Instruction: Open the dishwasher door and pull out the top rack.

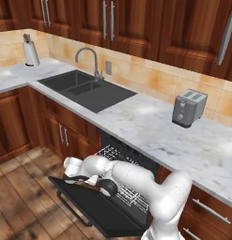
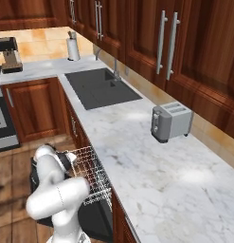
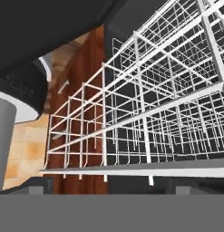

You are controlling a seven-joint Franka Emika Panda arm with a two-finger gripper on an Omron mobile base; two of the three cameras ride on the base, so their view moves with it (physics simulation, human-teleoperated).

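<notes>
Reaching low over the dropped dishwasher door, the gripper sits at the front edge of the top rack.

At the bottom centre of the left base view the black door lies flat, its bar handle facing the wooden floor. The wire rack pokes out of the dark opening under the marble counter, at lower left in the right base view. From the hand view the rack's grid fills the right side; whether the fingers are clenched or released I cannot tell. A toaster stands at right, the sink at upper left.
</notes>
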